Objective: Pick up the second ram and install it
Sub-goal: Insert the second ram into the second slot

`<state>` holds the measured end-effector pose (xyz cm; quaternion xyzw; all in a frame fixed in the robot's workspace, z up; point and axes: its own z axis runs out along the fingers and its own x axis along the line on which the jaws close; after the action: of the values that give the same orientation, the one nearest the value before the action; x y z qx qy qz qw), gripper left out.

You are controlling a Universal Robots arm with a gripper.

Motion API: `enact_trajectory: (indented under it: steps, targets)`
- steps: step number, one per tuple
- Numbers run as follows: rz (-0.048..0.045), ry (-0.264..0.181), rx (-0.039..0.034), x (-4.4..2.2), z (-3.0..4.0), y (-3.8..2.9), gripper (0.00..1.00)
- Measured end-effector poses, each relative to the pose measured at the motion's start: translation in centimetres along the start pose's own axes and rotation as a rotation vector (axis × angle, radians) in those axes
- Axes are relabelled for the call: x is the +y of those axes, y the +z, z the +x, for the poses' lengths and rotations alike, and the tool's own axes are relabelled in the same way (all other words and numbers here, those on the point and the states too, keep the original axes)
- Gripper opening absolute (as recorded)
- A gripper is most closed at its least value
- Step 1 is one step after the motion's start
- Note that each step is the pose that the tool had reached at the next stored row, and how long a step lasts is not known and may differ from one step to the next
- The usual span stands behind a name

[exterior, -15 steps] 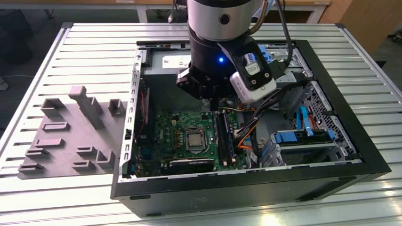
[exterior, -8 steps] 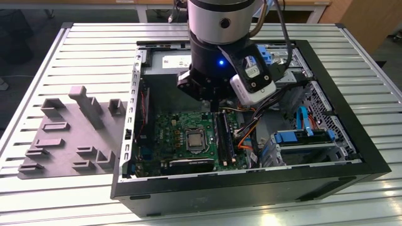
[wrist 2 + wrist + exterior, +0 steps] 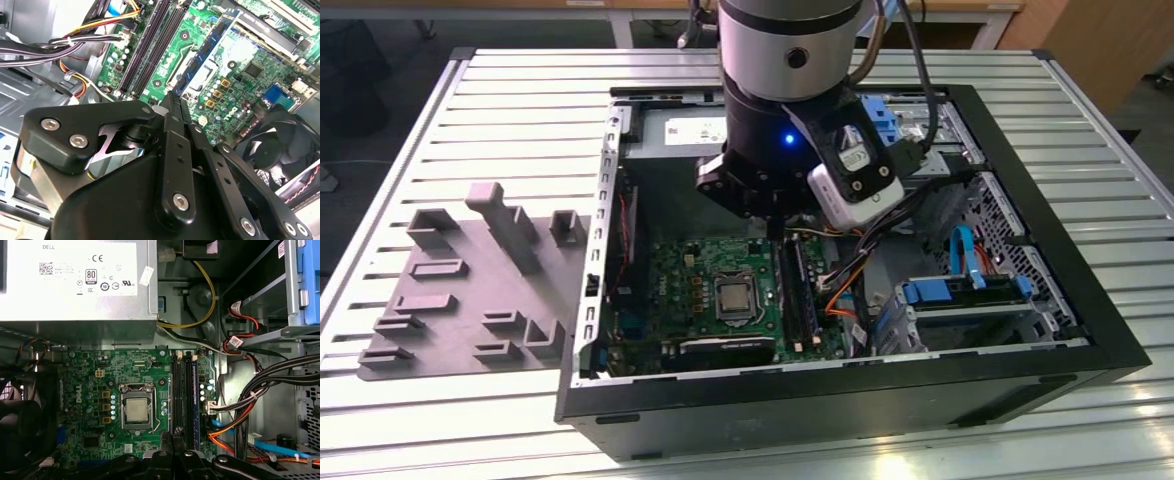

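Inside the case (image 3: 854, 405), over the motherboard (image 3: 90, 390), the gripper (image 3: 173, 101) hangs with its fingers pressed together, close above the black slots (image 3: 178, 390).

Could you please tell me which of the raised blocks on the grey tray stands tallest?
The tall narrow post near the far edge of the grey tray. It rises well above all its neighbours, which sit low.
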<state>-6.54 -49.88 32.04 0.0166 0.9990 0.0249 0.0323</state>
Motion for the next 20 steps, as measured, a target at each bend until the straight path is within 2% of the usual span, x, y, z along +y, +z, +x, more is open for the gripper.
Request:
enact_trajectory:
  steps: [20]
  targets:
    - [0.0000,0.000,0.0000,0.00,-0.55,0.38,0.12]
